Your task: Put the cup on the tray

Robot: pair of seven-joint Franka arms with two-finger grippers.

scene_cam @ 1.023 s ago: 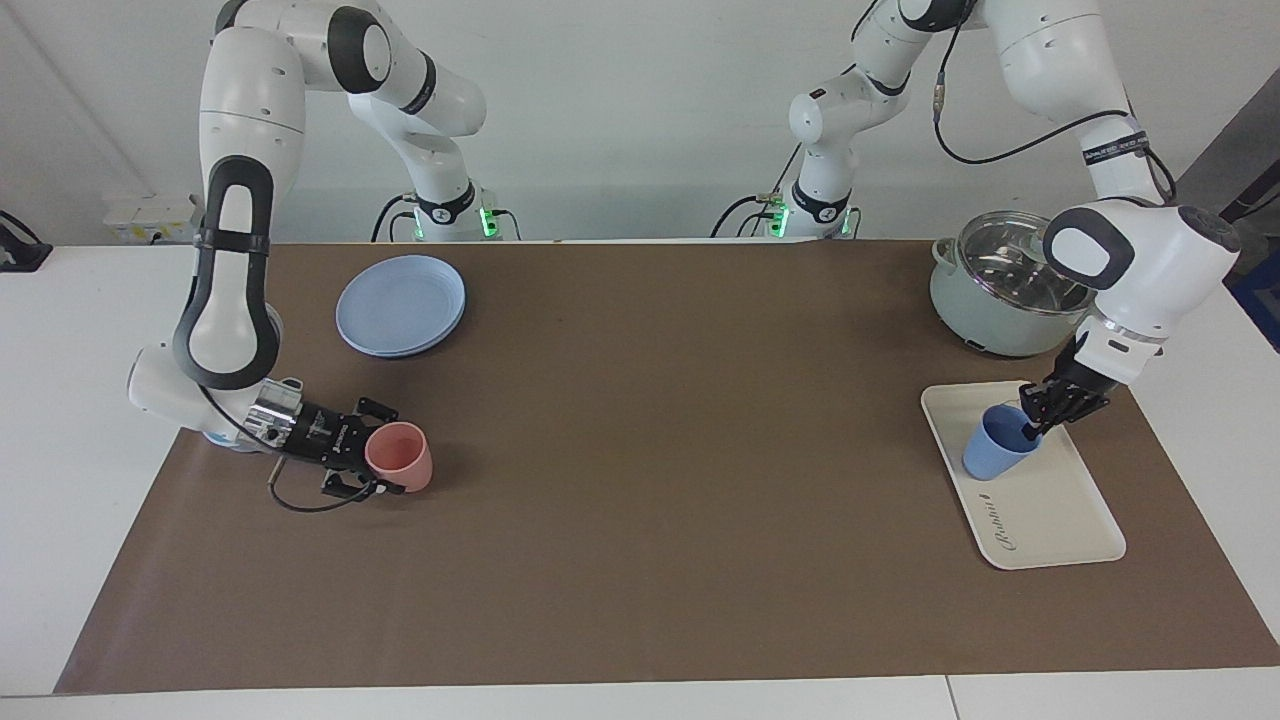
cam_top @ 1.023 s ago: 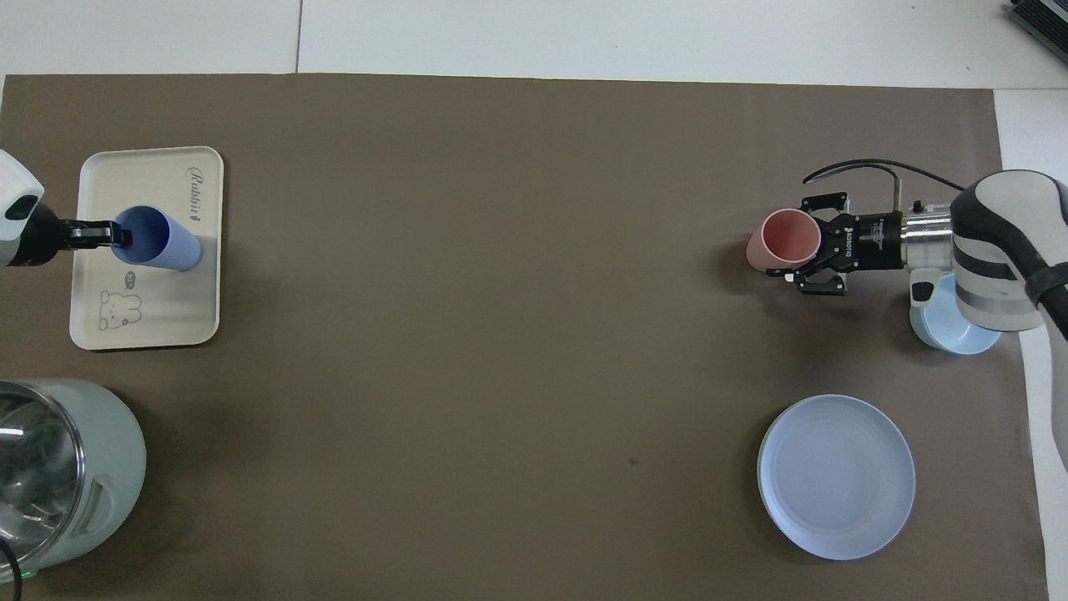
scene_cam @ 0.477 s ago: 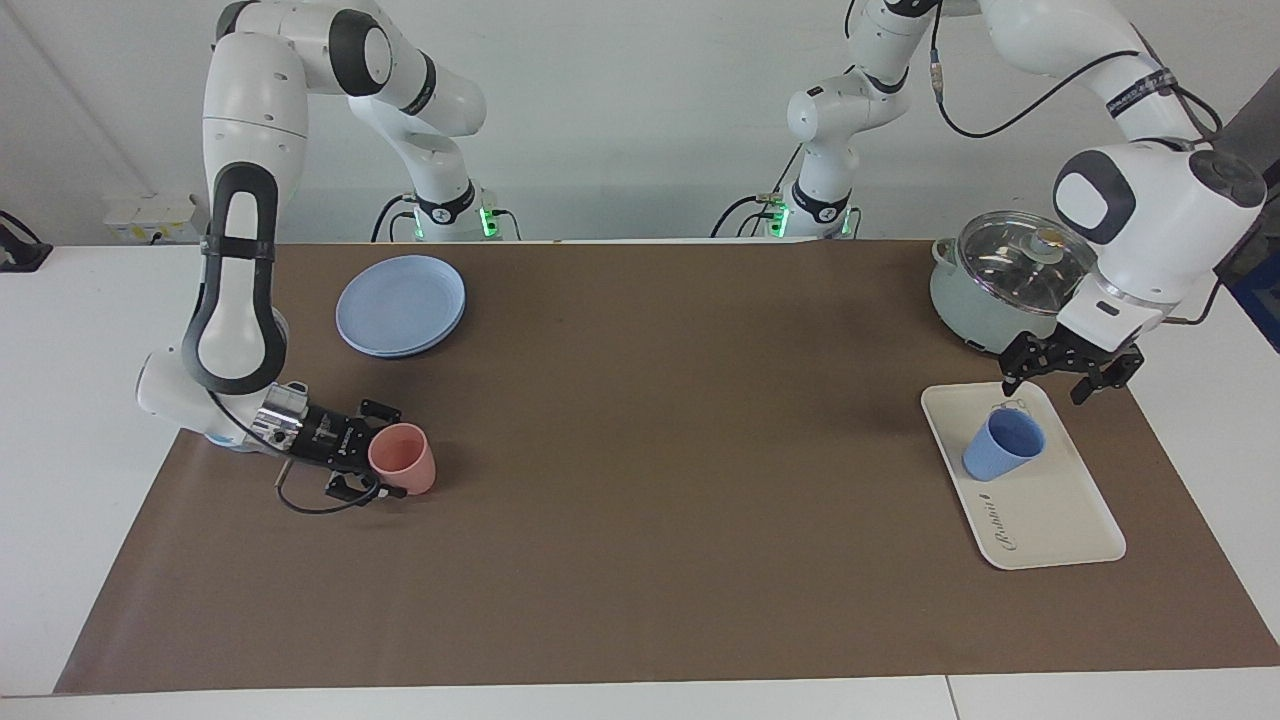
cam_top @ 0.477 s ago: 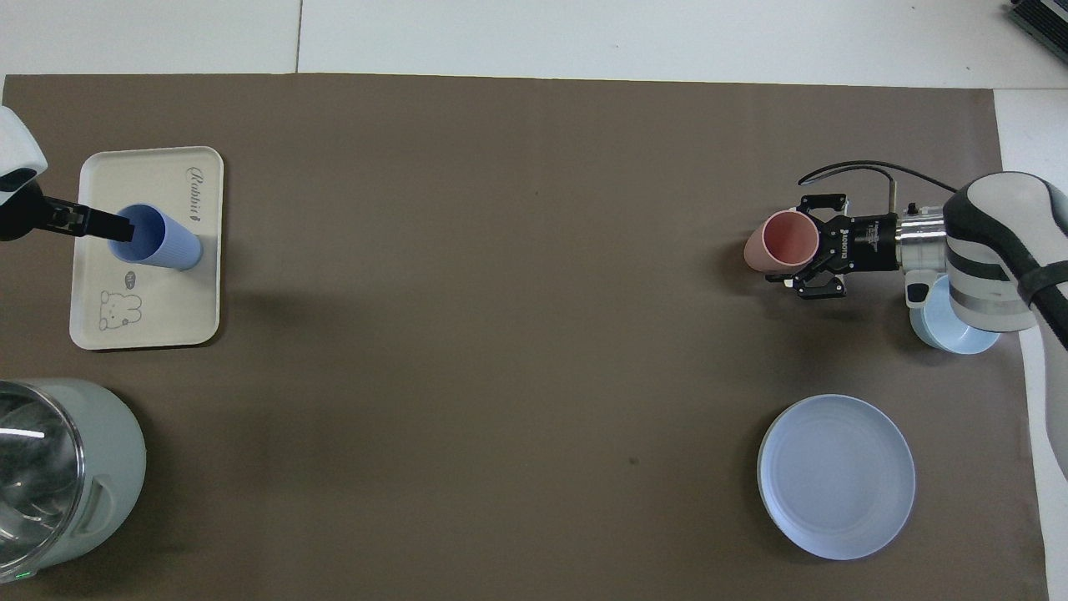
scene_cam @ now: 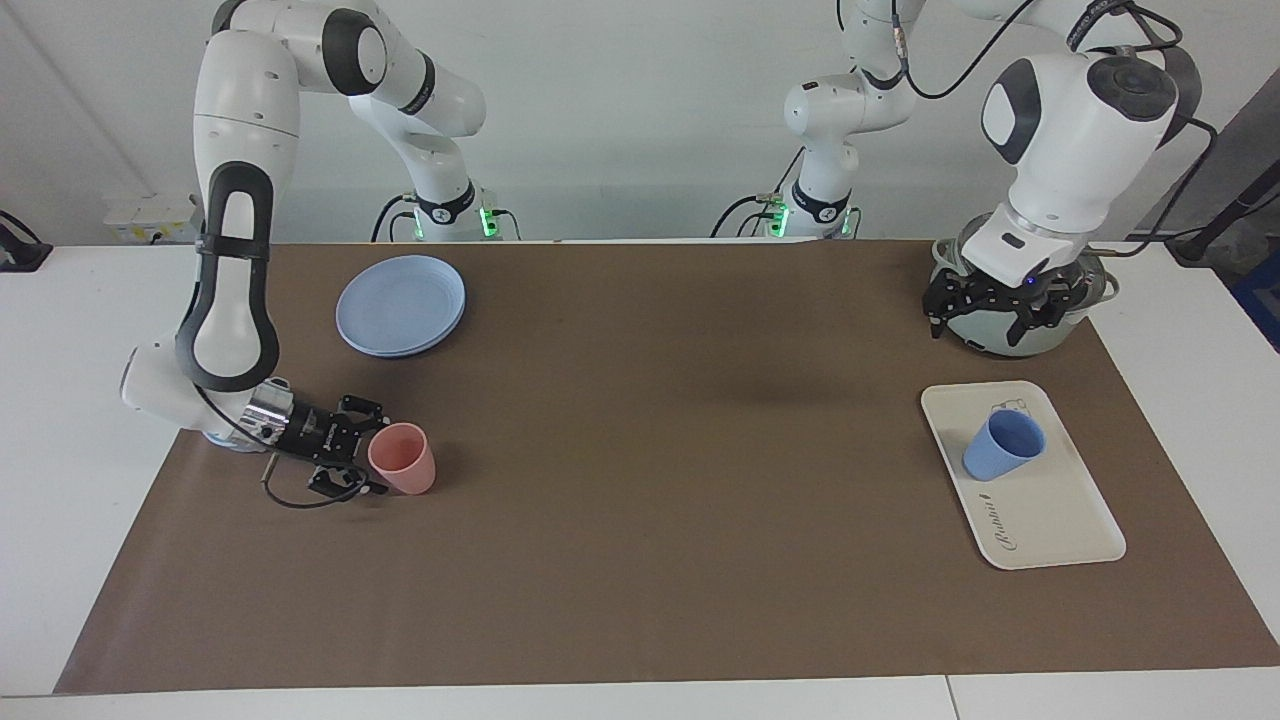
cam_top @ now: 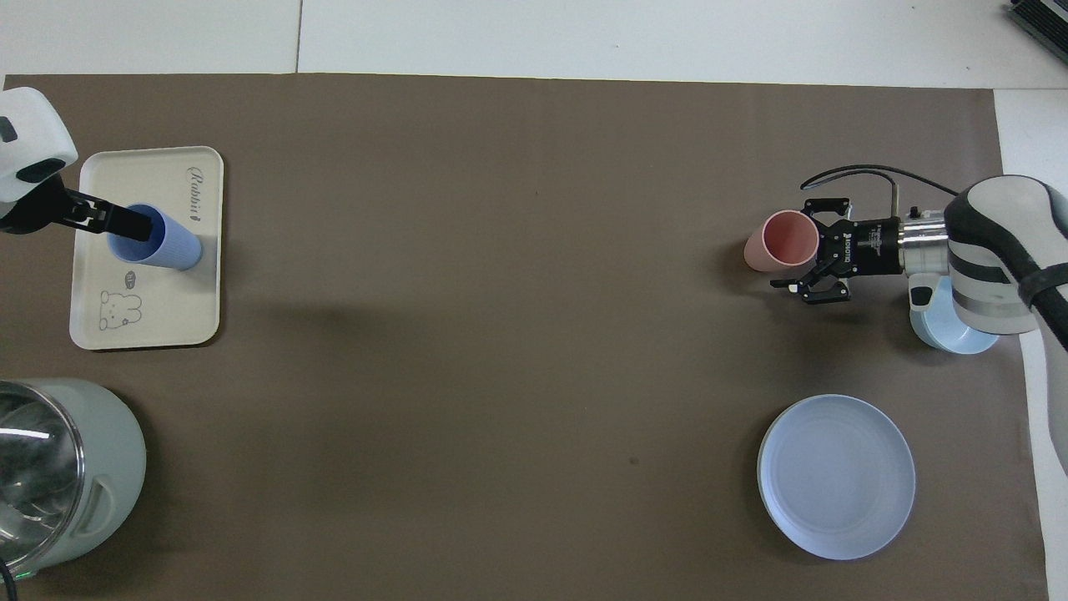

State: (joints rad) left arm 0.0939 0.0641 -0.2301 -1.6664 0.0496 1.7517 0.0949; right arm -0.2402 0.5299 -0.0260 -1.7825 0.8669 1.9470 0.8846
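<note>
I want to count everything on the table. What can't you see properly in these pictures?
- Light-blue bowl: in the overhead view, the right arm covers most of it. In the facing view, that arm hides nearly all of it.
- Pot: in the overhead view, the picture's edge cuts it off. In the facing view, the open left gripper hangs in front of it.
- Cup on the tray: in the overhead view, the left gripper covers part of its rim.

A periwinkle-blue cup (scene_cam: 1003,446) stands on a cream-white tray (scene_cam: 1050,510) printed with a bear drawing and cursive script — elsewhere, a salmon-pink tumbler (scene_cam: 403,458), pale-blue plate (scene_cam: 400,304), light-blue bowl (cam_top: 951,330), pale-green pot (scene_cam: 1000,330), brown surface (scene_cam: 640,450).
</note>
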